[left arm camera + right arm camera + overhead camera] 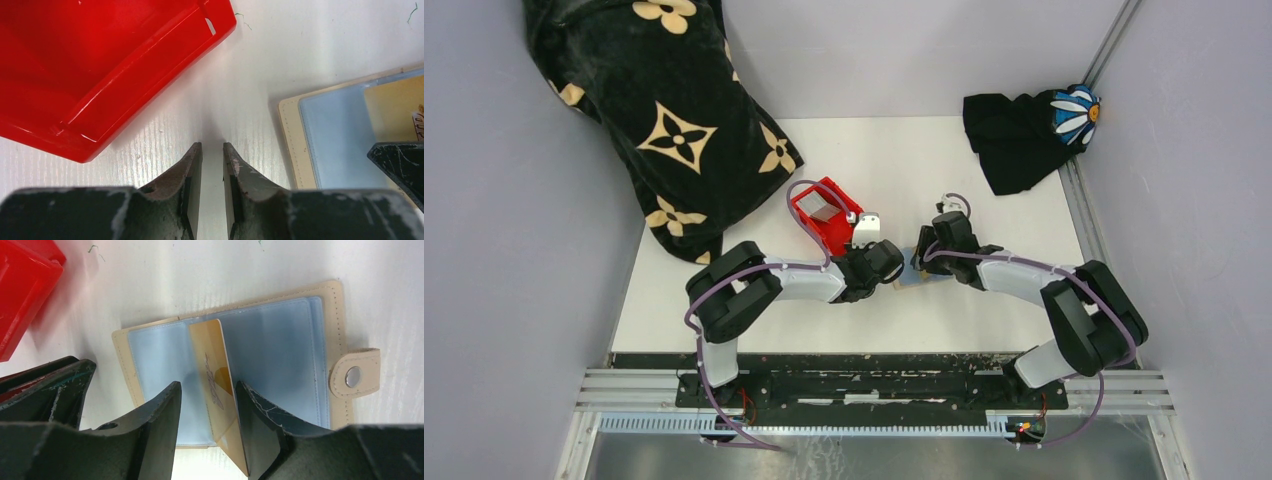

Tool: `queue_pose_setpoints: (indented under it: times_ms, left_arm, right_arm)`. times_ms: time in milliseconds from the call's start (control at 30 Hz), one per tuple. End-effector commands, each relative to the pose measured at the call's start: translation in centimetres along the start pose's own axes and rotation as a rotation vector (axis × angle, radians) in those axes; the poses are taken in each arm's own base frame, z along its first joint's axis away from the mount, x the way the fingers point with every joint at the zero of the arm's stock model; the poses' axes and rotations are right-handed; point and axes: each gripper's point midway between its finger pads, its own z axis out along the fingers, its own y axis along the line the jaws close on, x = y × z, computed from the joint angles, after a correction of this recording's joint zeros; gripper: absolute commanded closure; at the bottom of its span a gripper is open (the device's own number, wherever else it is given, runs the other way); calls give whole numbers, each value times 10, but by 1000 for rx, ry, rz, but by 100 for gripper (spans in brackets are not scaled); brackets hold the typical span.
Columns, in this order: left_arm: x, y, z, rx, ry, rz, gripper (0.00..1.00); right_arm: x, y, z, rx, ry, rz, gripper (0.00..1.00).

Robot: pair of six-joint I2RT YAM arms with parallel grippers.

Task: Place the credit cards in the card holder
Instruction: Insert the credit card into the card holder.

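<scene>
While both arms [804,280] bend inward, the spread right claw [207,386] straddles a credit card [207,345] in the card holder [280,335]; the left claw [212,146] sits barely parted.

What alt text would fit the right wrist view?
A tan card holder lies open on a white table, and a gold card leans between the right gripper's open jaws. A red bin is at upper left.

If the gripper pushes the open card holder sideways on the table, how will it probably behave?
The card holder probably slides easily: it lies flat on a smooth table. Its thin plastic sleeves look floppy, so a flap may lift rather than slide.
</scene>
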Motion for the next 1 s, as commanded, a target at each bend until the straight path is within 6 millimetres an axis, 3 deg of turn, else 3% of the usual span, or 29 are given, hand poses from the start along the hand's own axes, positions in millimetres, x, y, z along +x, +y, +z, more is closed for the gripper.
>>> queue_pose_setpoints:
  times_ms: [0,400,967]
  left_arm:
    - [88,35,3,-40,277,155,72]
    - [86,33,4,-35,274,153,72]
    - [87,30,5,-31,280,155,72]
  right_arm:
    - [12,-18,-8,62,37,-21,49]
    - [-6,-19,-14,96,13,-95,47]
    - [-32,-3,-32,38,-61,-119,46]
